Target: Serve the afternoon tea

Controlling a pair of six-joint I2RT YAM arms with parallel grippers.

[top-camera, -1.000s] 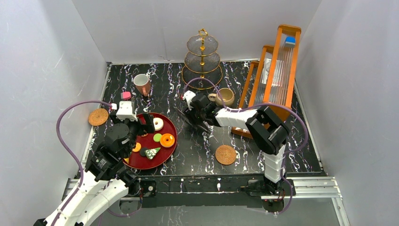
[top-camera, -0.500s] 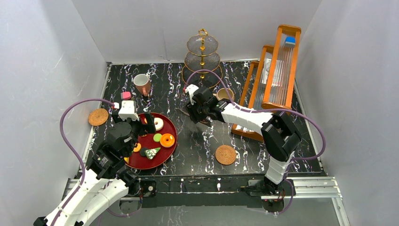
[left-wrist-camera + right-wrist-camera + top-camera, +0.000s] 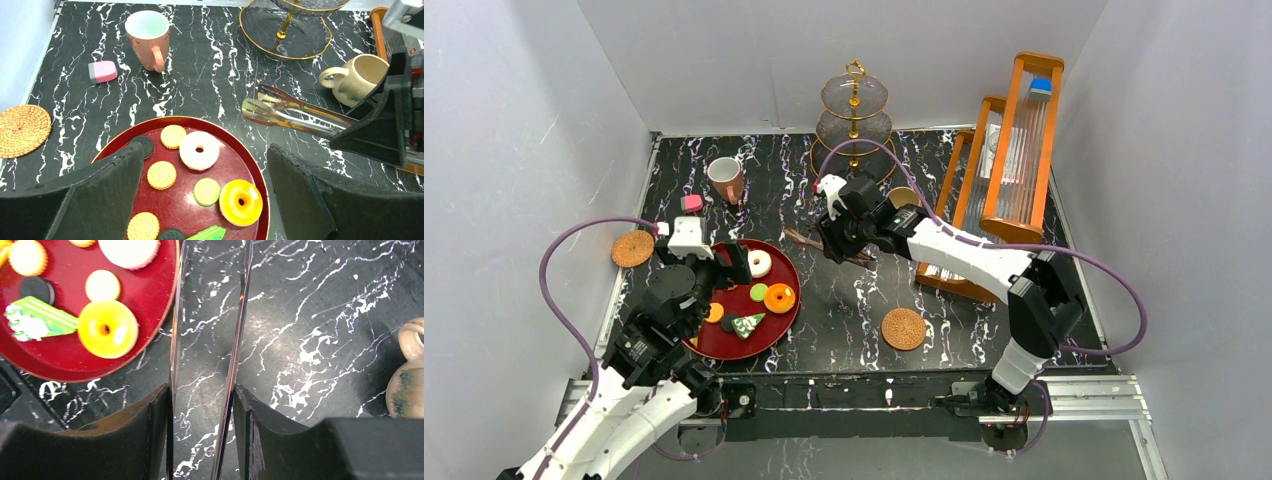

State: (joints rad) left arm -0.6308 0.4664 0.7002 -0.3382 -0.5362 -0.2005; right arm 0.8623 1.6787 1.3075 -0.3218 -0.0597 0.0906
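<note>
On the black marbled table (image 3: 844, 300), the round red tray (image 3: 235, 162) sits at the near left and carries most of the pastries: a white donut (image 3: 200, 150), an orange donut (image 3: 241, 201), a green cake slice (image 3: 35, 319), a small green disc (image 3: 207, 191), several yellow cookies (image 3: 161, 174) and dark sandwich cookies (image 3: 144, 145). A pink block pastry (image 3: 102, 71) lies off the tray, on the table beside the pale pink mug (image 3: 148, 37), which stands upright at the far left. The left gripper (image 3: 202, 152) hangs over the tray with its jaws spread wide and nothing between them. The right gripper (image 3: 201, 390) reaches across the middle of the table, its jaws partly closed on the metal tongs (image 3: 295, 112); in the right wrist view, each tong arm lies against the inner face of one finger. The tongs' tips point toward the tray's far right rim without touching any pastry. The beige mug (image 3: 357, 77) stands just behind the right gripper, near the base of the gold three-tier stand (image 3: 854, 130), whose tiers hold nothing. One woven coaster (image 3: 632, 248) lies at the left edge of the table, another (image 3: 903, 328) at the near centre-right; neither bears a mug. An orange wooden rack (image 3: 1009, 150) occupies the far right.
</note>
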